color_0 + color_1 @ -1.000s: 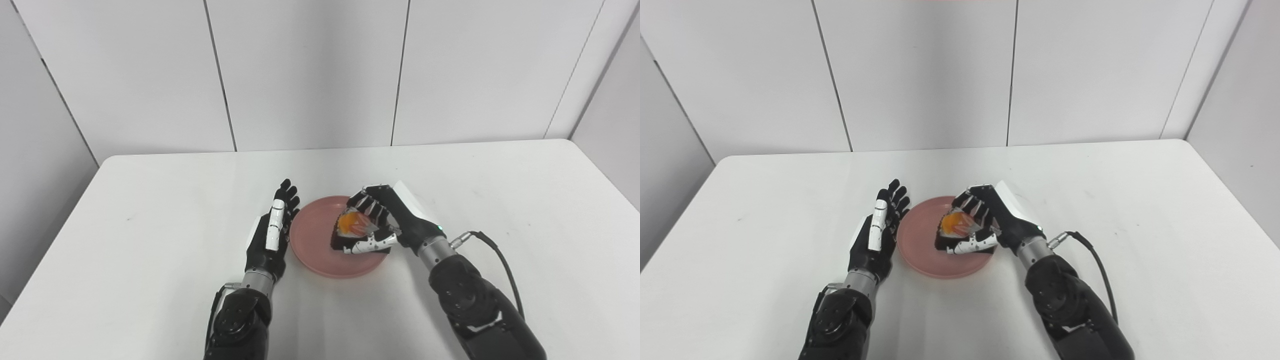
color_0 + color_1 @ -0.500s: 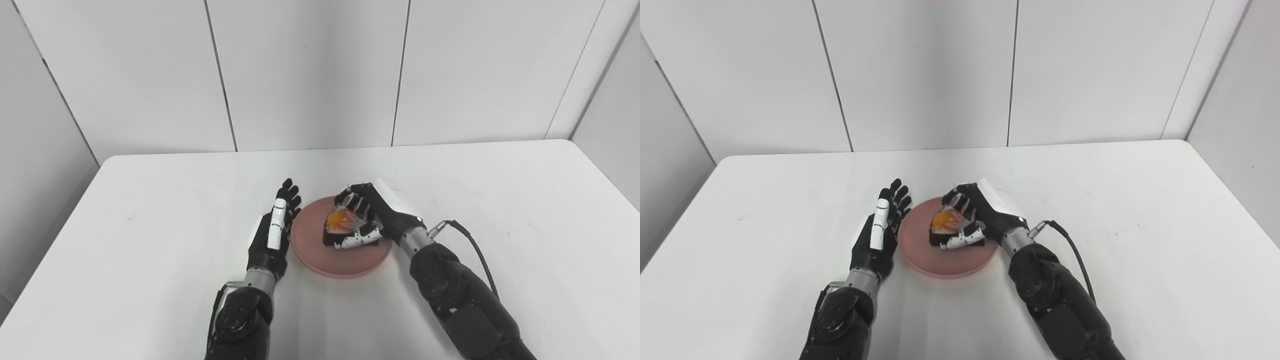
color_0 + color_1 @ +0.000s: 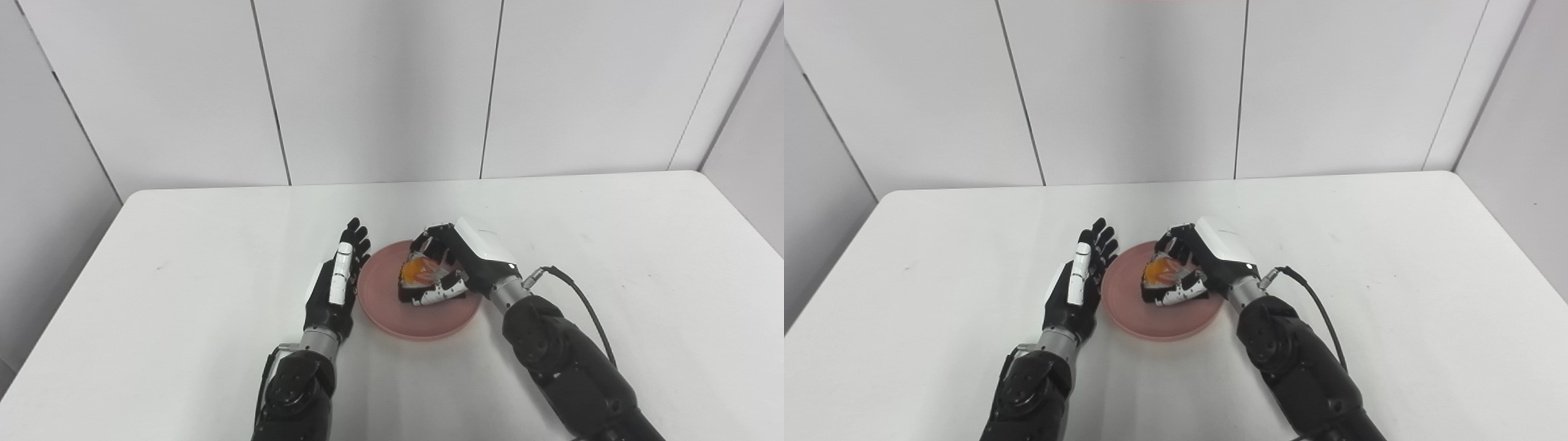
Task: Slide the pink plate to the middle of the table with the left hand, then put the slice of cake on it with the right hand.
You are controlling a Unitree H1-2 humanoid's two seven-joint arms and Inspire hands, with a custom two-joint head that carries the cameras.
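The pink plate lies near the middle of the white table. My right hand is shut on the slice of cake, dark with an orange top, and holds it low over the plate's middle; I cannot tell whether the cake touches the plate. My left hand is open, on edge, its fingers stretched out along the plate's left rim. The same shows in the right eye view: plate, cake, right hand, left hand.
A black cable loops out from my right wrist over the table. White wall panels stand behind the table's far edge.
My right hand has moved left and slightly away with the cake, from the plate's right side to over its middle, and turned its back upward. The left hand has stayed beside the plate.
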